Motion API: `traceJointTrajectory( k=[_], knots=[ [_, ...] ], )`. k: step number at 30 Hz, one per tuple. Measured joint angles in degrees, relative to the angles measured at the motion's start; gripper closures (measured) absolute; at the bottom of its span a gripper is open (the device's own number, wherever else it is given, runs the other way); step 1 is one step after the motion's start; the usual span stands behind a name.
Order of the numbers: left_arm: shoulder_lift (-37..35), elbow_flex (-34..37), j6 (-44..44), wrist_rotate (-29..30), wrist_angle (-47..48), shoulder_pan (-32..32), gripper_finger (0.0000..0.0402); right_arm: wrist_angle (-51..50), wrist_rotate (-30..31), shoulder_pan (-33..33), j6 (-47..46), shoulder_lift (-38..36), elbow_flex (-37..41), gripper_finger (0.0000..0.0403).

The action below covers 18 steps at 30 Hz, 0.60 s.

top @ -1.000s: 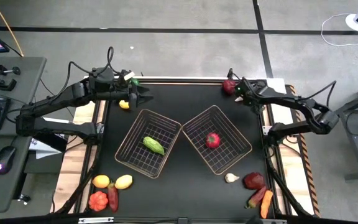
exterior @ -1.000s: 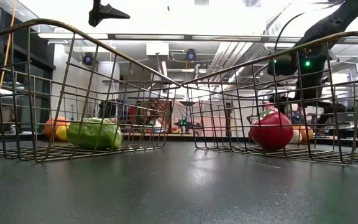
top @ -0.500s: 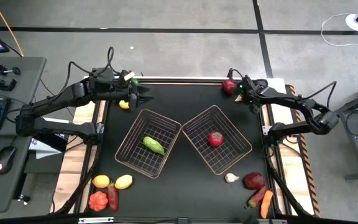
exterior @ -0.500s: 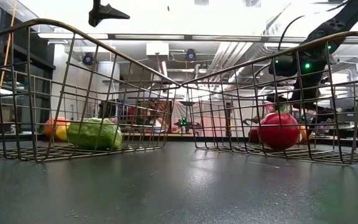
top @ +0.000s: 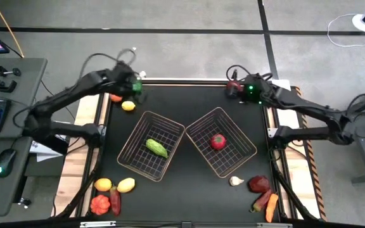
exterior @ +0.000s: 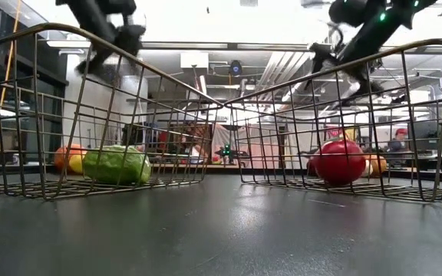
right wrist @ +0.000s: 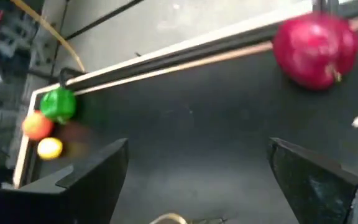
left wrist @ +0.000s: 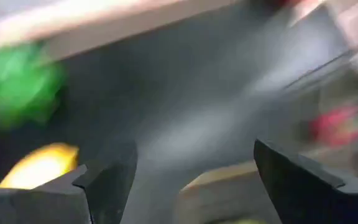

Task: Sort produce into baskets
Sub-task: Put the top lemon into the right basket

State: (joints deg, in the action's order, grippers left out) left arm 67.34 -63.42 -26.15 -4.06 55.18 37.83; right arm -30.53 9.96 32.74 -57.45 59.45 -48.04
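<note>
The left gripper (top: 134, 90) is at the far left corner of the table, above the edge, and its two fingers stand apart with nothing between them. Just beside it lie a small yellow fruit (top: 128, 106), an orange fruit (top: 115, 97) and a green piece (right wrist: 59, 103); in the left wrist view these are blurred. The right gripper (top: 236, 88) is at the far right side of the table, also with its fingers wide apart and holding nothing. A dark red round fruit (top: 233, 86) lies on the table close to it, near the far edge.

In the middle of the black table (top: 189, 101) the two wire baskets stand side by side, turned at an angle to each other, with their far corners almost touching. The left basket (top: 136, 136) holds one green vegetable (top: 156, 148). The right basket (top: 239, 145) holds one red tomato-like fruit (top: 217, 141).

More produce lies at the near edge. On the left there are an orange-yellow fruit (top: 102, 184), a pale yellow lemon (top: 126, 185), a red-orange piece (top: 99, 204) and a dark red long piece (top: 115, 201). On the right there are a white garlic (top: 236, 181), a dark red lump (top: 258, 183), a red pepper (top: 261, 200) and an orange carrot (top: 271, 207).
</note>
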Motion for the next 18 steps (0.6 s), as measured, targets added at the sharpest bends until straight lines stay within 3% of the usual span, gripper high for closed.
traceJointTrajectory(
  k=[4,8,18],
  knots=[
    [7.94,-0.02,4.84,5.69,11.9,1.68,0.009,-6.65,0.11,-0.77,3.94,-1.47,-3.41,0.003],
    [13.67,-0.06,8.9,11.83,12.61,1.72,0.009,-8.74,0.24,-1.61,5.48,-1.35,-4.34,0.003],
    [26.68,-0.07,18.88,18.18,13.88,4.63,0.009,-8.93,0.0,-5.23,7.43,0.64,-4.34,0.003]
  ],
)
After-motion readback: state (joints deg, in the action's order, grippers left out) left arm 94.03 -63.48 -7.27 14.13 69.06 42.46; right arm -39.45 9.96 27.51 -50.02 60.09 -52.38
